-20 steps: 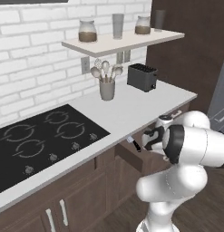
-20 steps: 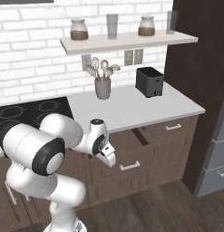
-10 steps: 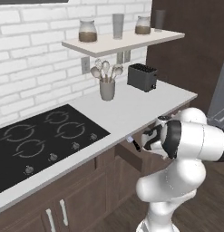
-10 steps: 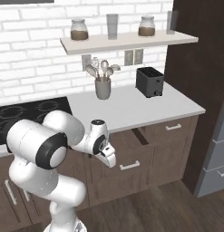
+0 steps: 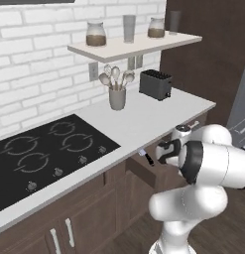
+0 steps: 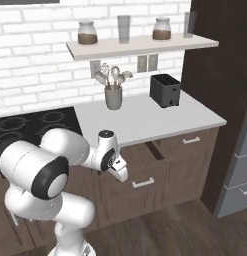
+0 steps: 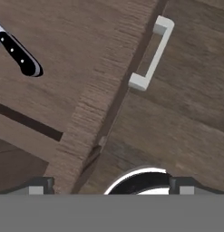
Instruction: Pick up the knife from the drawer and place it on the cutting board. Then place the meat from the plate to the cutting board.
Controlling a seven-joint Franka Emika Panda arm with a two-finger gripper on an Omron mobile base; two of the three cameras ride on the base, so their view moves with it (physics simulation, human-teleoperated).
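White-grey surface (image 5: 144, 121) runs along a white brick wall, dark brown cabinet fronts below. Black cooktop (image 5: 49, 154) set into the surface at the left. Wall shelf (image 5: 134, 45) above carries two jars of brown stuff and a grey tumbler between them. On the surface, near the wall: grey utensil holder (image 5: 117, 98) with spoons and a whisk, and to its right a black toaster (image 5: 155, 84).

Drawer (image 5: 144, 168) stands pulled out from under the surface edge, just right of the cooktop; in the right base view it shows as an open drawer (image 6: 140, 157) with a silver bar handle on its front. The white arm is folded low in front of it, wrist over the drawer's opening.

Knife (image 5: 146, 157) lies inside the drawer, flat on its floor; in the left base view a bit of pale blade shows toward the surface edge, black handle pointing outward. In the hand view the knife (image 7: 18, 55) sits at the upper left, black riveted handle plain, only a sliver of blade at the frame edge. The drawer's front edge runs diagonally through that view, with the silver handle (image 7: 152, 52) beyond it.

Tool (image 7: 109, 188): fingertips at the two bottom corners of the hand view (as far apart as the frame allows), jaws spread wide, nothing between them, well apart from the knife.
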